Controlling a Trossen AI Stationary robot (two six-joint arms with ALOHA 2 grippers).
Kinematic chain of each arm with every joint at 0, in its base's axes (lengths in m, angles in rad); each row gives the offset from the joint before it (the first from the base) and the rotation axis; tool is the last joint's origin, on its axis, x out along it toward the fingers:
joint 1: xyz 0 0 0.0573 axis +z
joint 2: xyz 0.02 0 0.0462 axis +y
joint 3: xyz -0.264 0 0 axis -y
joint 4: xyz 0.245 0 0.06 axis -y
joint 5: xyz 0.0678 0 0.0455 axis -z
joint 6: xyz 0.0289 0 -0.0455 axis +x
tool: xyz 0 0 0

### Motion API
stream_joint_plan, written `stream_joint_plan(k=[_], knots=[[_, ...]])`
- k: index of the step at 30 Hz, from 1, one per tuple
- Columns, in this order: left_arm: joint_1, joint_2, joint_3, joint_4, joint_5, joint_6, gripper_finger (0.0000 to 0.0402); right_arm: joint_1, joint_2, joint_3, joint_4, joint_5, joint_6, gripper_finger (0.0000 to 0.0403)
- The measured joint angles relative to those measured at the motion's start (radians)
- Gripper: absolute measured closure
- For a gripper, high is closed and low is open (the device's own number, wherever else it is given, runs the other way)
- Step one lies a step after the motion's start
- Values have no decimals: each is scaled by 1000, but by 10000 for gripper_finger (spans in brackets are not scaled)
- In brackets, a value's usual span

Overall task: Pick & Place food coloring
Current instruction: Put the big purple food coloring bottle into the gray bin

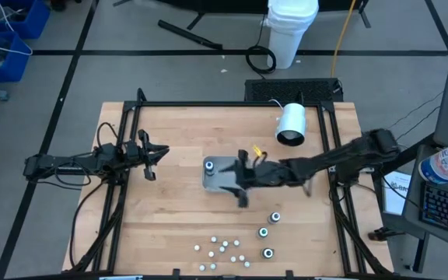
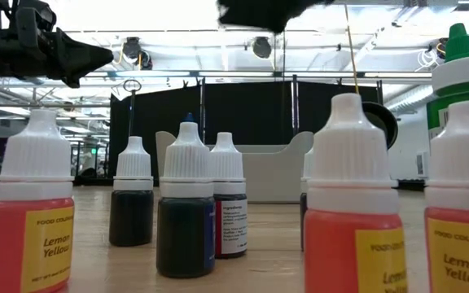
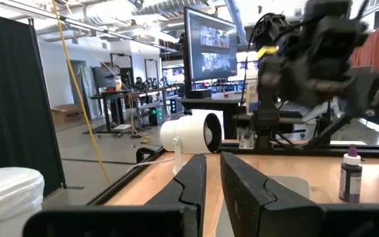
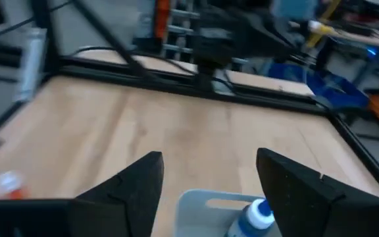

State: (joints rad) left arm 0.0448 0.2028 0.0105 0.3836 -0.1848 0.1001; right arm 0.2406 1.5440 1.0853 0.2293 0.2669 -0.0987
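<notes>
Step in hand, as judged: moving away after release of one bottle into the grey rectangular tray (image 1: 222,177) at the middle of the wooden counter (image 1: 177,210). The right end effector (image 4: 209,181) moves over the tray with its fingers spread wide and nothing between them; a small blue-topped food coloring bottle (image 4: 256,216) stands in the tray beside one finger. The left end effector (image 1: 152,155) waits over the counter's left part, fingers nearly together, empty. The remaining food coloring bottles (image 1: 228,247) stand clustered near the counter's front edge. Next move probably calls for reaching to the cluster. Tray contents: one bottle visible.
</notes>
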Motion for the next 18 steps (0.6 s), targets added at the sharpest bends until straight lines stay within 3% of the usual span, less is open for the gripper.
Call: stream_joint_plan(k=[6,14,18], knots=[[0,0,0,0,0,-1,350,157,-177,-95,-97,154,-40,254],[0,0,0,0,0,0,350,370,-417,-393,-37,415,56,386],[0,0,0,0,0,0,350,448,-473,-575,152,421,113,388]])
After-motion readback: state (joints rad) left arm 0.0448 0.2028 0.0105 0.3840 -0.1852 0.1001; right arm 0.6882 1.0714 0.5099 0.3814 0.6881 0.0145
